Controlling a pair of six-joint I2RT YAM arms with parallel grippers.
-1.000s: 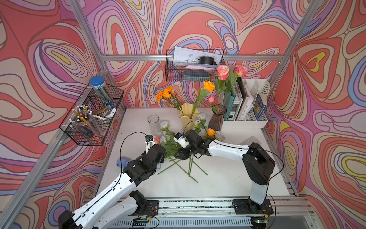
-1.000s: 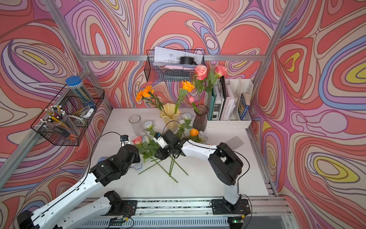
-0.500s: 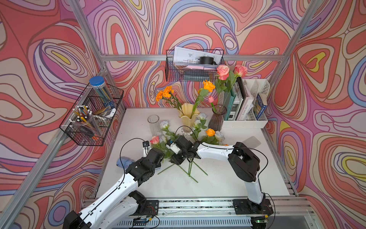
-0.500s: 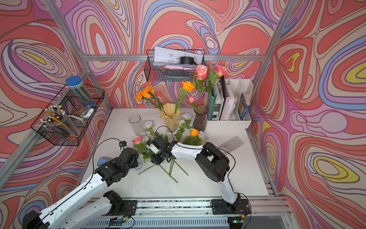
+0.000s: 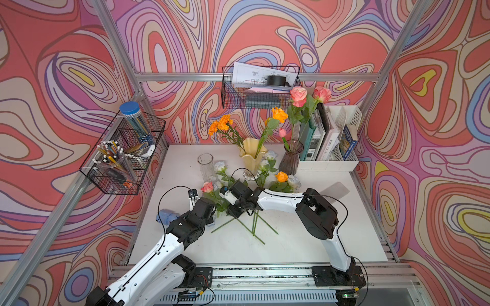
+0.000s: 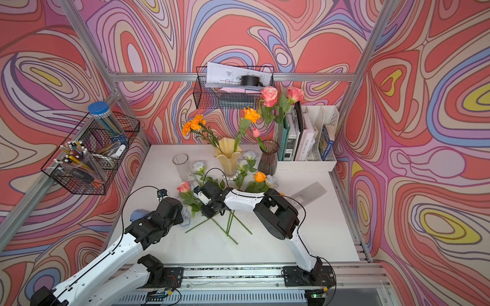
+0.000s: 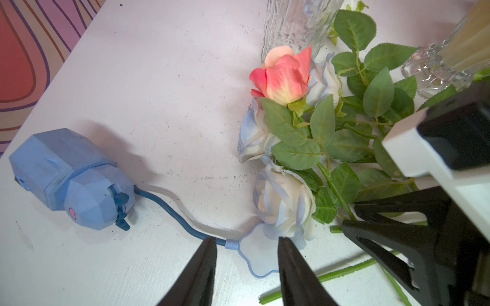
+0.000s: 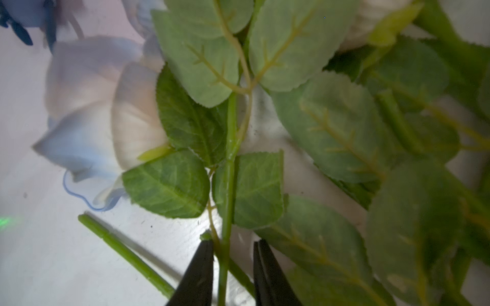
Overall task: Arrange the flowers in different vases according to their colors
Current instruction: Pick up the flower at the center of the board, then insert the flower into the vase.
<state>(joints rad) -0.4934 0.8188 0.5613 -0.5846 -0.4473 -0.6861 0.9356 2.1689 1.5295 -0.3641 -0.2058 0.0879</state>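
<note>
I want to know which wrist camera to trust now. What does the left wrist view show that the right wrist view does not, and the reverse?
Only the left wrist view: the pink rose, the blue mouse-shaped gadget, the base of the clear vase and the left gripper, open. Only the right wrist view: the right gripper, closing, straddling one green stem. Both: white roses, leaves and the pale-blue flower-shaped tag.

Right hand (image 8: 233, 245) set among loose flowers (image 5: 281, 177) lying on the bench (image 5: 305, 238), one stem (image 8: 229, 185) between its fingers (image 8: 196, 275). Left hand (image 7: 246, 242) just to its left. Behind the hands, left to right: cylinder vase (image 5: 205, 165), footed vase (image 5: 252, 156), narrow-necked vase (image 5: 291, 159), each upright.
</note>
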